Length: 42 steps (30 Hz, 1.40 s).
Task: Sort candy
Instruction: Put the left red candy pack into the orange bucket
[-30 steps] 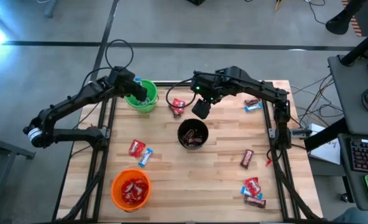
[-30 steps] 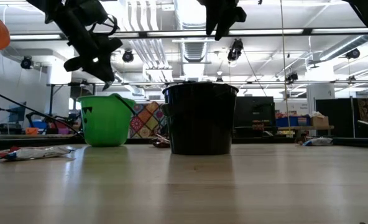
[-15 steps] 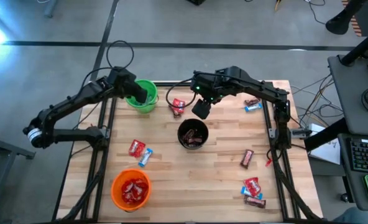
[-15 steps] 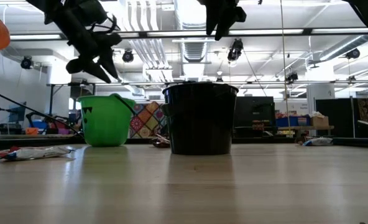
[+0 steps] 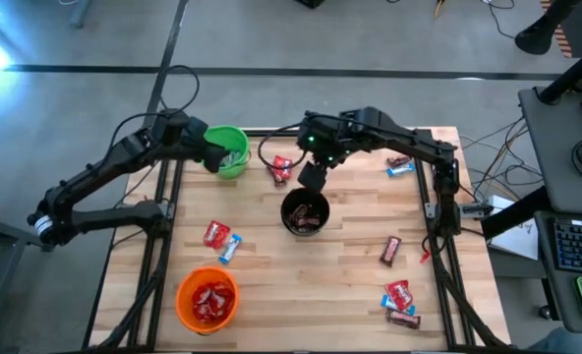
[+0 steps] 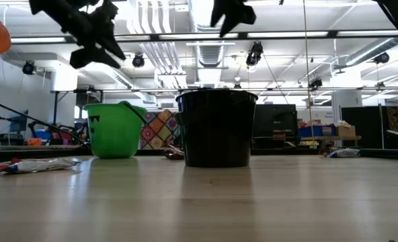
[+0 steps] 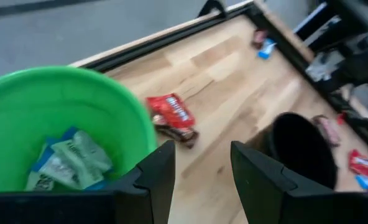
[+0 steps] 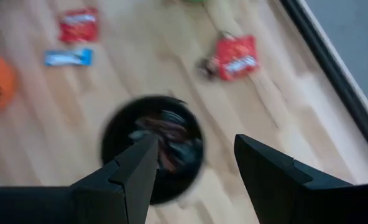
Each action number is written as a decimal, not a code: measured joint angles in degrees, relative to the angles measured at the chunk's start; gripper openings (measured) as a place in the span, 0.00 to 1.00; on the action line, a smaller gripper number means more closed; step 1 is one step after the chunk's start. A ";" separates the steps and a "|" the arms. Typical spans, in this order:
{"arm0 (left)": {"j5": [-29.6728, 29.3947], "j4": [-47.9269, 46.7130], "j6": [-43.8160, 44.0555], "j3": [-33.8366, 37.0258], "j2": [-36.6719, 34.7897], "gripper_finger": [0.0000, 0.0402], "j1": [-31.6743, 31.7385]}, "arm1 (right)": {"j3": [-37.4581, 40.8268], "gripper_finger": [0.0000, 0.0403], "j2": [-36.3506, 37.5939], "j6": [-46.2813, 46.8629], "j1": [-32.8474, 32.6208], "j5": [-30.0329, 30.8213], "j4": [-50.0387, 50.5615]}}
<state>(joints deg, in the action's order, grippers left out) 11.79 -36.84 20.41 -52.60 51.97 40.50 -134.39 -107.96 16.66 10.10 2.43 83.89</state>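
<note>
Left pincer hovered at the green cup's left rim, upper left of the high view, fingers parted and empty. Right pincer hung above the black cup at centre, likewise spread and empty. The left wrist view showed blue-and-white candy inside the green cup. Loose candy lay scattered on the bench; red pieces filled the orange cup, lower left.

The surface was pale, smooth wood planking; the candy wore glossy wrappers; the green cup looked smooth plastic.
</note>
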 joint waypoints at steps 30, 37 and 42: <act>6.80 -25.82 12.76 -0.03 -7.50 0.34 -7.23 | 0.04 0.52 -2.67 -3.81 -4.23 -0.95 -3.12; 6.75 -32.89 14.83 -0.02 -7.43 0.34 -13.83 | 0.04 0.52 -2.67 -4.96 -4.21 -0.93 -0.91; 4.18 -32.76 18.08 0.04 -6.98 0.34 -18.87 | 0.04 0.52 -2.69 -5.84 -4.23 -0.93 -0.56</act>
<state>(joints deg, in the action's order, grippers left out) 15.97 -69.60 38.49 -52.56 45.00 21.63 -134.34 -110.65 10.82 5.87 1.50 83.33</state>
